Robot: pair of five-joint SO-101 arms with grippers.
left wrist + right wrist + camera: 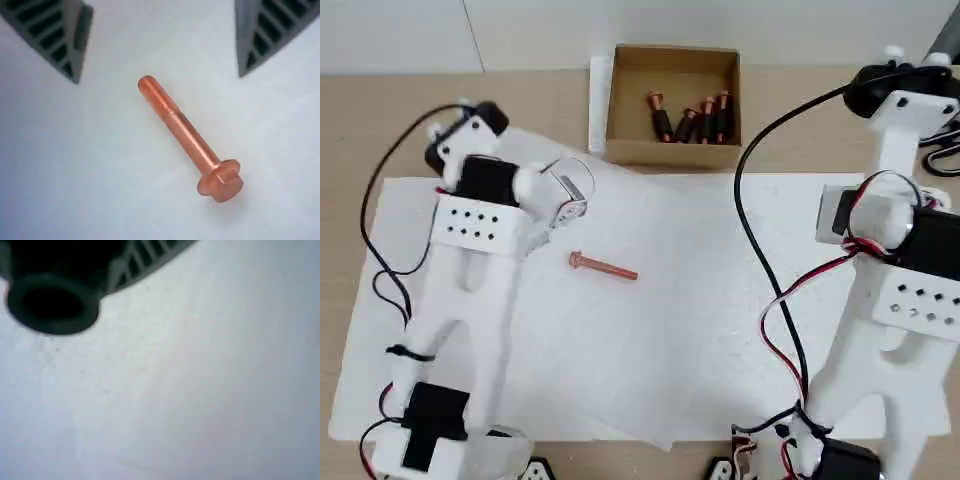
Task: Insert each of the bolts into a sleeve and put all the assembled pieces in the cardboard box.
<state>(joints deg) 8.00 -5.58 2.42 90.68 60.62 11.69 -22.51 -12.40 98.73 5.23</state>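
A copper bolt (603, 266) lies on the white foam sheet (700, 330), its flanged head toward the left arm. My left gripper (570, 200) hovers just beside and above the bolt. In the left wrist view it (159, 76) is open, and the bolt (187, 135) lies below the gap between the dark ribbed fingers (65, 40). My right gripper (835, 218) stays at the right side of the sheet, shut on a black sleeve (50, 305) whose open end faces the camera. The cardboard box (620, 110) at the back holds several assembled pieces (695, 120).
Black and red cables (770, 290) loop from the right arm across the right part of the sheet. A white strip (598, 100) leans against the box's left wall. Bare foam stretches between the two arms.
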